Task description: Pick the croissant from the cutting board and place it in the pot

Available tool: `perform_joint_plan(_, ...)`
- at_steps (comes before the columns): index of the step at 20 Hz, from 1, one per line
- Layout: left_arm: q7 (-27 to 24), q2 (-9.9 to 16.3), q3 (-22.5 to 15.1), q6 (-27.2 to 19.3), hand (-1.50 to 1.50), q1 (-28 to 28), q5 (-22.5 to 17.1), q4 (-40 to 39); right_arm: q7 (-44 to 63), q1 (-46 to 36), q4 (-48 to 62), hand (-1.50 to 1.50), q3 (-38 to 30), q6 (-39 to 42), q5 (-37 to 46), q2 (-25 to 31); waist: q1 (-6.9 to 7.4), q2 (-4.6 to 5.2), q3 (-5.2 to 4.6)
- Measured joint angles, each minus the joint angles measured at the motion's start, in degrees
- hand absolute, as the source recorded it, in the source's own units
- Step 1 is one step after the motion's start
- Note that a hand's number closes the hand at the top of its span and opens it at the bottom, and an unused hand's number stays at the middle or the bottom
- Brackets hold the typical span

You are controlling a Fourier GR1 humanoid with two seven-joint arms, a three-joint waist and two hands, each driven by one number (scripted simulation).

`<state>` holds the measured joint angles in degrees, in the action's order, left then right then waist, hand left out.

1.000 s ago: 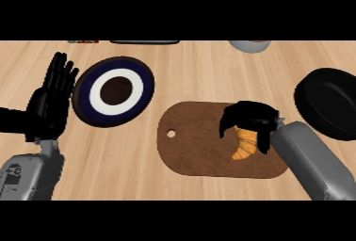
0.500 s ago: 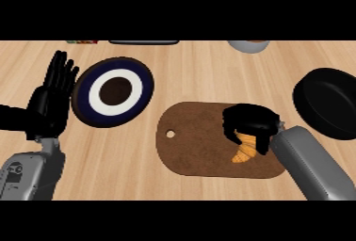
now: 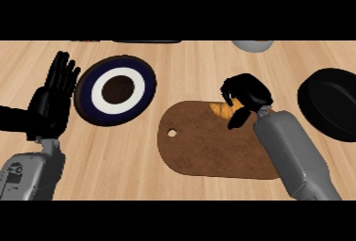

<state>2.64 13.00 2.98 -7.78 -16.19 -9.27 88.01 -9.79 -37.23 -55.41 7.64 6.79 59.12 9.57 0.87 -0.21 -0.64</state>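
Right hand (image 3: 246, 94): we see it clenched around the croissant (image 3: 224, 111) (mostly hidden).
Cutting board (image 3: 208, 146): beneath it.
Pot (image 3: 334, 103): to its right.
Left hand (image 3: 52, 101): released, resting.

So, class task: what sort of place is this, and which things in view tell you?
Most likely a kitchen counter: a wooden top carrying a brown cutting board, a black pot and a blue-and-white plate.

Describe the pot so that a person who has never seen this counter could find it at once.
Start at the brown cutting board in the middle of the wooden counter and look to its right. The pot lies at the right edge of the view, cut off by the frame. It is plain black and dark inside, while the round plate on the left has blue and white rings.
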Motion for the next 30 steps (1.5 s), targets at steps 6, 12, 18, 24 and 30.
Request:
perform_joint_plan(6,0.26,-0.27,-0.52,0.34,0.0,-0.7,-0.05,-0.15,28.94,-9.0,0.61,1.5,-5.73,-8.98,6.36,-7.01,1.08,0.06,0.25)
perform_joint_plan(12,0.28,-0.34,-0.54,0.0,0.0,-1.35,0.45,-0.7,54.7,-18.72,0.77,1.5,-6.14,-15.74,18.16,-8.82,1.01,0.1,0.37)
perform_joint_plan(18,0.63,-0.33,0.04,-0.32,0.0,-0.1,0.36,0.08,67.32,-24.01,-1.04,1.5,-6.31,-16.53,28.4,-6.11,-0.14,-0.01,0.52)
perform_joint_plan(24,0.2,-0.13,0.8,0.07,0.0,1.97,0.16,1.31,68.81,-20.3,-10.45,1.5,-8.23,-12.63,30.94,-1.91,-1.32,-0.21,0.6)
perform_joint_plan(30,0.72,-0.26,1.11,-0.04,0.0,2.82,0.36,2.52,66.64,-12.37,-18.98,1.5,-12.46,-7.21,27.79,3.57,-1.7,-0.16,0.64)
